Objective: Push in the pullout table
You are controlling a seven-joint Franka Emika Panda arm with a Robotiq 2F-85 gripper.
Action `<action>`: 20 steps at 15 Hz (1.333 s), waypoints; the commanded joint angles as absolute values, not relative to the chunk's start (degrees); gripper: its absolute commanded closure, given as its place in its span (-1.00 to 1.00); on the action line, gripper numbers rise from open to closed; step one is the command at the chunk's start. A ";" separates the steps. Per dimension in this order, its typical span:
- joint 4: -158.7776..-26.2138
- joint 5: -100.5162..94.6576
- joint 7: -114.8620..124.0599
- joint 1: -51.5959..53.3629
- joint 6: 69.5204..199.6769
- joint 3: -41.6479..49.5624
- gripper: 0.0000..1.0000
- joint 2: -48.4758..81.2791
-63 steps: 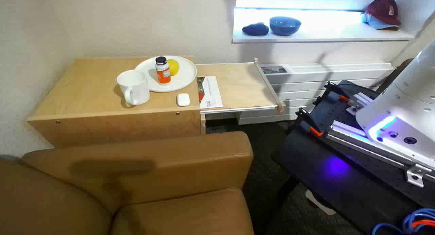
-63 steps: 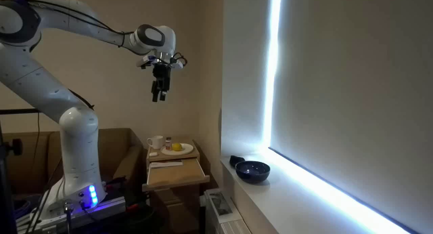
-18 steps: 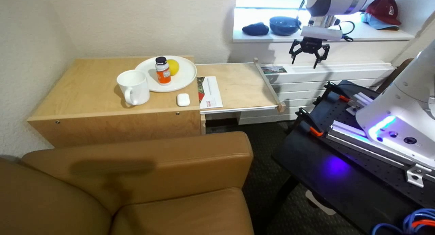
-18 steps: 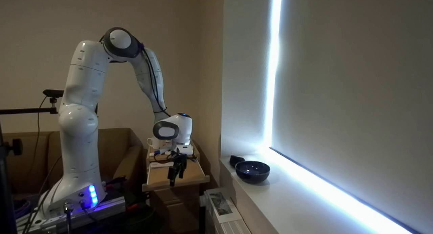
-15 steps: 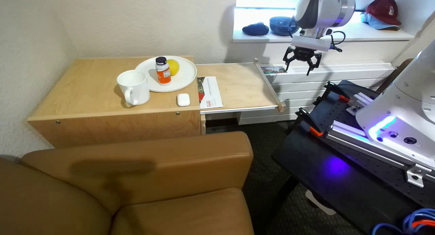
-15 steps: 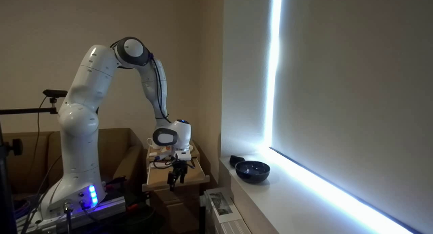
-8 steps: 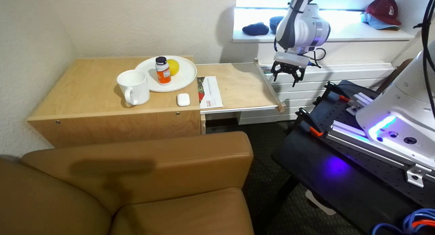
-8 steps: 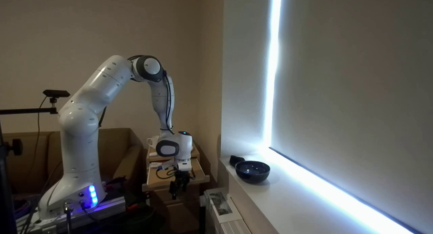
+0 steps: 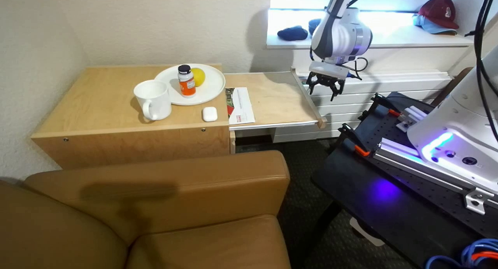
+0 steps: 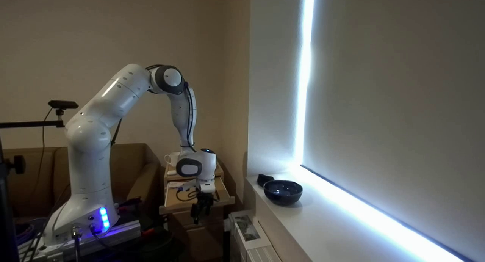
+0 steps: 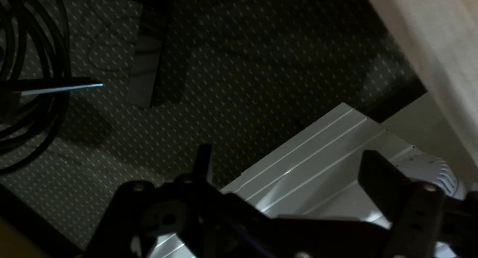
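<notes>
The pullout table (image 9: 276, 101), a thin tan board with a raised outer rail, sticks out from the tan cabinet (image 9: 105, 101). It also shows in an exterior view (image 10: 172, 198), partly behind my arm. A paper leaflet (image 9: 244, 105) lies on its inner part. My gripper (image 9: 322, 93) points down just beyond the outer rail, apart from it as far as I can tell. In the wrist view my gripper (image 11: 287, 153) has its fingers wide apart with nothing between them. A tan edge, seemingly the board's rail (image 11: 429, 52), crosses the top right corner.
A plate (image 9: 214, 84) with a bottle and a yellow fruit, a white mug (image 9: 153, 101) and a white case (image 9: 209, 114) stand on the cabinet. A white radiator (image 9: 393, 84) runs along the wall below the sill. A sofa (image 9: 175, 183) stands in front of the cabinet.
My arm has come down from high up to beside the board's outer end, moving toward the rail. In the last half second it moved only slightly. The board has not moved.
</notes>
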State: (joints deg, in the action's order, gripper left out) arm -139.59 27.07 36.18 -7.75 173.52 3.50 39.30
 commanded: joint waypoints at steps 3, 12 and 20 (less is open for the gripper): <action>-135.19 30.14 38.55 -5.75 176.54 -0.18 -1.00 42.67; -133.91 27.90 38.61 3.48 173.65 -7.09 -1.00 40.90; -135.45 23.88 40.87 21.96 176.64 1.35 -1.00 37.89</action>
